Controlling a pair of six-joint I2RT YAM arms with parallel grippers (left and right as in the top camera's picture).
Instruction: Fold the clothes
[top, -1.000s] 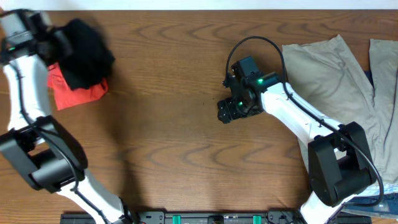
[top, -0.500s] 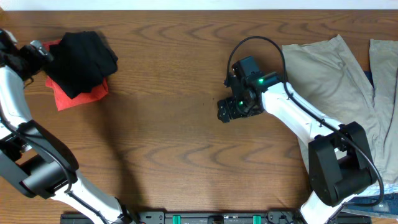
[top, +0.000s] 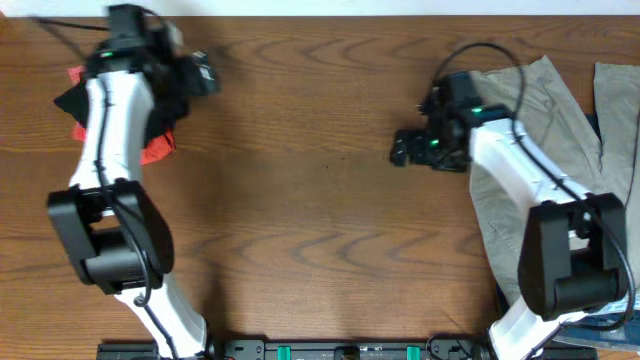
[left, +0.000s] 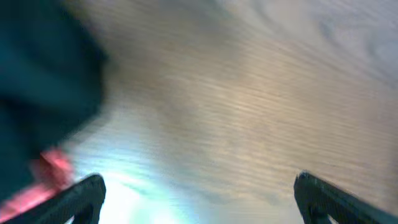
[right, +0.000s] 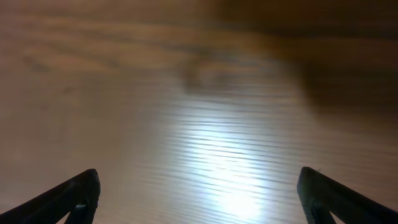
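At the right end of the table (top: 300, 200), soft, light beige trousers (top: 560, 110) are lying spread, likely wanting a pinch at a hem corner. A black garment (top: 62, 98) is sitting on a red cloth (top: 155, 150) far left. The right gripper (top: 405, 150) is hovering beside the trousers, the left gripper (top: 200, 75) beside that pile, both gaping empty.

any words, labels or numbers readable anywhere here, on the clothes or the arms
No text can be read.
The khaki garment, black garment and red cloth show no print or tag.
The left arm and right arm carry no legible marking.
The right wrist view shows only the blurred table.
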